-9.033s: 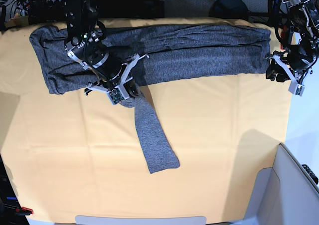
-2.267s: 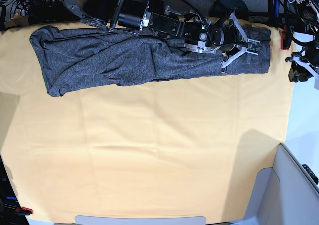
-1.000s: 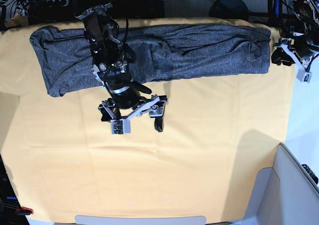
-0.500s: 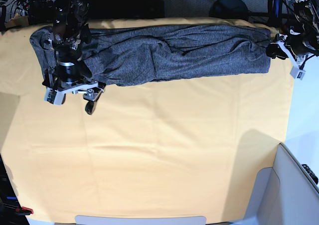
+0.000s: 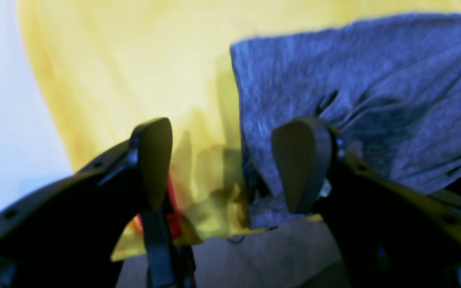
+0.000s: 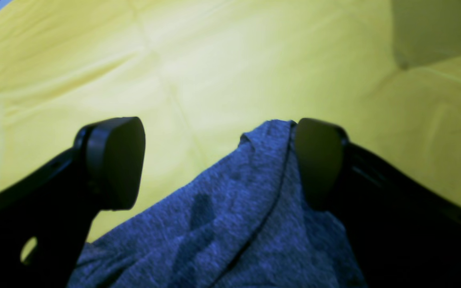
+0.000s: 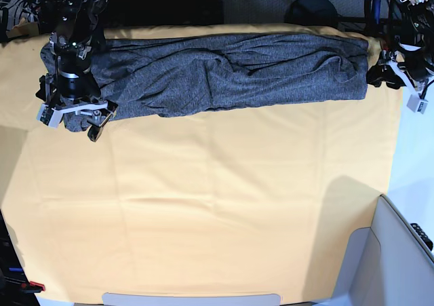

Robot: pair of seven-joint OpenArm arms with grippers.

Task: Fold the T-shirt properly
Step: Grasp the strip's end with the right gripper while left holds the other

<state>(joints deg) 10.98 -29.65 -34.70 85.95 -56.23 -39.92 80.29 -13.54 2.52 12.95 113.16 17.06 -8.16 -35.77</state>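
Observation:
The T-shirt (image 7: 217, 72) is dark heathered grey and lies as a long folded band across the far side of the table. My right gripper (image 7: 71, 123) is at the band's left end. It is open in the right wrist view (image 6: 218, 164), and the shirt's corner (image 6: 254, 200) lies between its fingers. My left gripper (image 7: 380, 77) is at the band's right end. It is open in the left wrist view (image 5: 228, 164). The shirt's end edge (image 5: 334, 100) lies by its right finger (image 5: 302, 164); whether they touch is unclear.
A yellow-orange cloth (image 7: 217, 204) covers the table. A grey-white bin (image 7: 400, 252) stands at the front right corner. The table's right edge is just beyond the left gripper, with a red object (image 5: 173, 218) hanging below it. Dark equipment lines the back edge.
My right gripper moved left along the shirt's front edge to its left corner. My left gripper shifted slightly at the right end. The part of the shirt that stuck out toward the front has been folded in onto the band.

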